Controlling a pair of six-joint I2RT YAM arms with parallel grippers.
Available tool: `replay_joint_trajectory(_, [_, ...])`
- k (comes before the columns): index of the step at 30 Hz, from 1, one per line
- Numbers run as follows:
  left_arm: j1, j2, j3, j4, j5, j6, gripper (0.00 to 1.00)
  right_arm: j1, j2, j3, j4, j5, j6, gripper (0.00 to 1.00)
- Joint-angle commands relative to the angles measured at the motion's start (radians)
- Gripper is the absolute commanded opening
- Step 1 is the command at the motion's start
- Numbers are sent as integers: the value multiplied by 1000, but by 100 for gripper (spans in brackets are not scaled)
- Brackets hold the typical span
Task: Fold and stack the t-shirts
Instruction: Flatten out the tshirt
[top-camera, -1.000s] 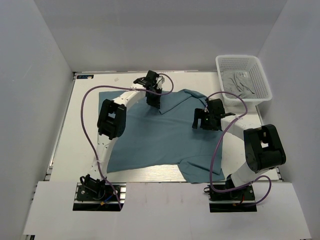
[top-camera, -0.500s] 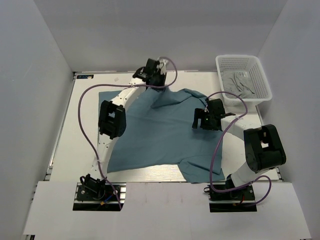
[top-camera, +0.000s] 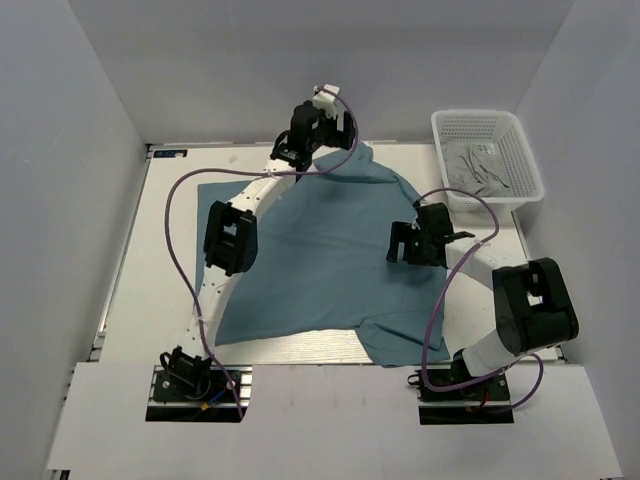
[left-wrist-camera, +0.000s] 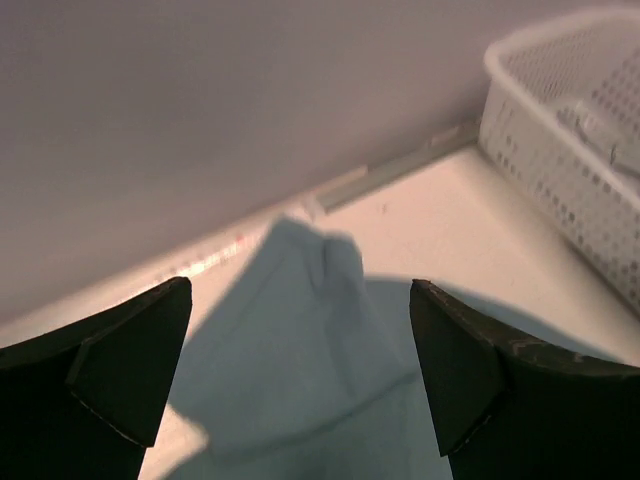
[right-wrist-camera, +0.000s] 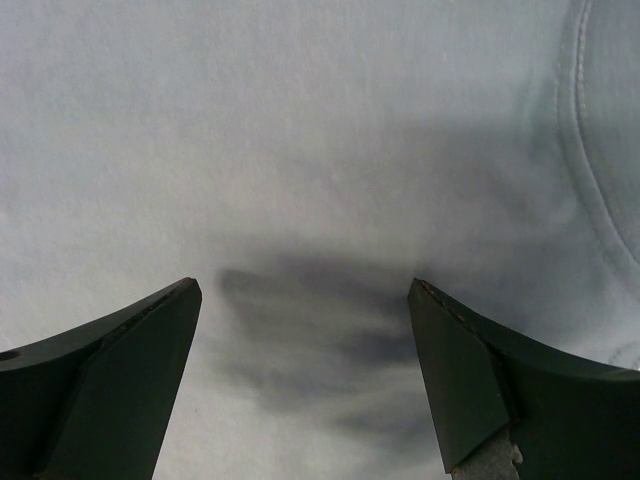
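Left pincer (left-wrist-camera: 300, 300) agape over t-shirt (top-camera: 330, 250) far edge.

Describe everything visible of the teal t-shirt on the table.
The t-shirt is plain dusty teal cloth, lightly wrinkled, without print. It lies spread almost flat on the white table, one part nearing the far edge, a near corner over the front edge. The left gripper and right gripper hang open above it.

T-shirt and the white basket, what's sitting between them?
Just bare table, clearest in the left wrist view between t-shirt and basket; top view adds a purple cable crossing it.
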Motion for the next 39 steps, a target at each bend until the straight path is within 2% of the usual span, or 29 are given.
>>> replay_joint_trajectory(1, [-4, -206, -176, 52, -12, 3, 100, 1, -39, -11, -15, 2, -9, 90])
replay_joint_trajectory(2, [-4, -275, -207, 23, -29, 3, 100, 0, -42, -10, -16, 2, -11, 90])
replay_joint_trajectory(3, [-4, -308, -246, -75, -56, 3, 100, 1, -54, -3, -16, 32, -9, 90])
replay_joint_trajectory(5, [-4, -375, -294, -186, -179, -52, 100, 3, -60, 7, -18, 34, -11, 90])
replay_joint_trajectory(6, [5, -456, -369, -282, -225, -81, 100, 4, -66, 27, -16, 28, -14, 90])
replay_joint_trajectory(7, [5, -501, -420, -324, -297, -109, 100, 6, -66, 36, -18, 28, -15, 90])
replay_joint_trajectory(9, [19, -596, -623, -394, -389, -193, 100, 9, -59, 81, -27, 42, -31, 90])
replay_joint_trajectory(10, [19, -704, -708, -395, -514, -239, 100, 9, -56, 92, -27, 48, -46, 90])
replay_joint_trajectory(11, [19, -757, -871, -395, -559, -250, 100, 11, -33, 118, -32, 54, -48, 90])
replay_joint_trajectory(12, [28, -806, -938, -411, -612, -276, 100, 9, -11, 147, -45, 82, -49, 90])
replay_joint_trajectory(15, [42, -943, -1124, -487, -655, -440, 100, 4, 50, 211, -45, 119, -54, 90])
replay_joint_trajectory(16, [65, -964, -1212, -455, -655, -452, 100, 6, 99, 233, -53, 138, -63, 90])
replay_joint_trajectory(18, [85, -966, -1268, -409, -646, -452, 100, 4, 140, 355, -73, 152, -65, 90])
replay_joint_trajectory(22, [151, -823, -1145, -539, -661, -511, 100, 3, 269, 447, -72, 145, -63, 90])
replay_joint_trajectory(28, [240, -632, -965, -576, -588, -502, 100, 3, 391, 563, -113, 186, -54, 90])
replay_joint_trajectory(35, [301, -466, -861, -556, -450, -457, 100, 3, 414, 543, -143, 318, 35, 90])
replay_joint_trajectory(39, [310, -399, -808, -481, -388, -419, 100, 0, 462, 553, -166, 347, 41, 90])
